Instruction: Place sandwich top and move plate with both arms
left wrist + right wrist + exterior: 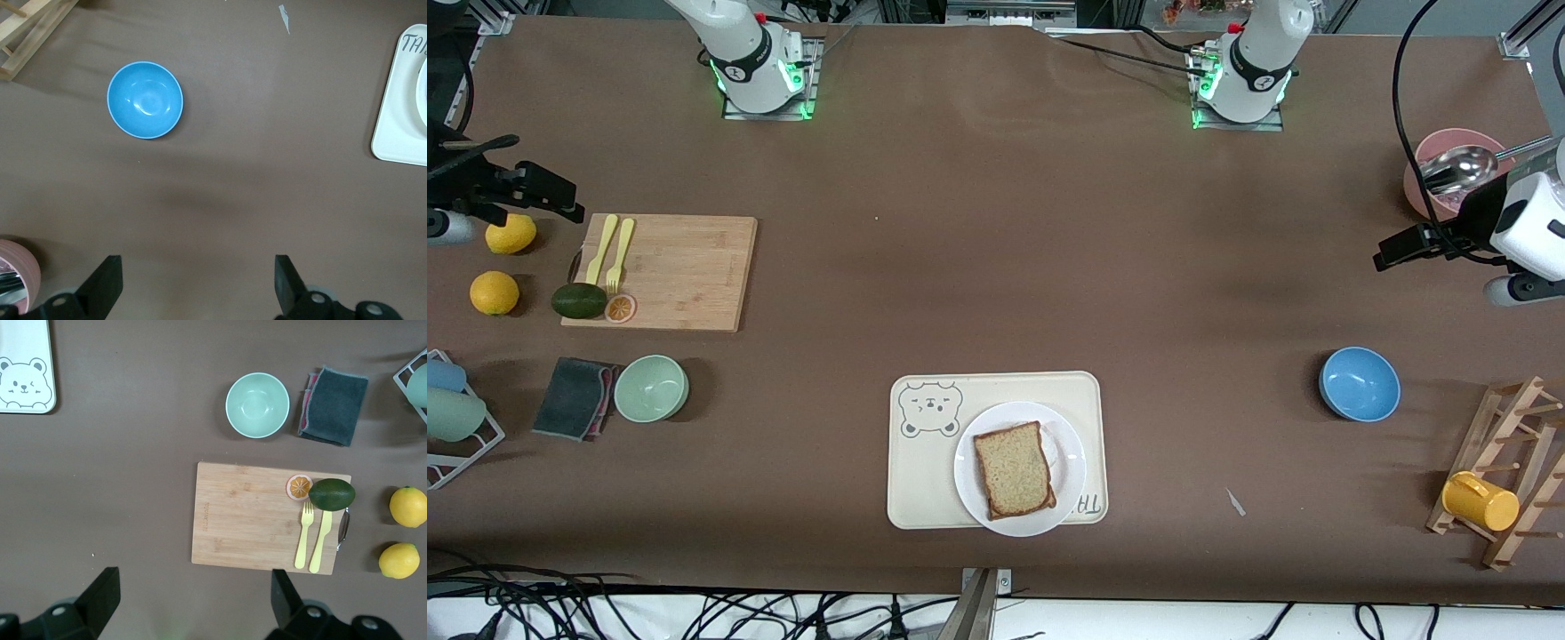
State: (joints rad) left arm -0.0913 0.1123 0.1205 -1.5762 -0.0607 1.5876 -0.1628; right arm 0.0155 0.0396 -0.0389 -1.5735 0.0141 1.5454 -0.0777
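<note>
High front overview; both wrist views straight down.

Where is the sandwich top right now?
In the front view, the sandwich top lies flat on the plate, which sits on the bear-printed tray at the table edge nearest that camera, midway between the green bowl and the blue bowl.

You're looking at a robotics lab staged as a kitchen: two arm bases (pixel 763 71) bolted to a brown-covered table (pixel 996 249), loose cables (pixel 534 604) along its edge, and play props (a cutting board (pixel 663 272), toy lemons (pixel 495 292), a bear-printed tray (pixel 925 444)) laid out.
</note>
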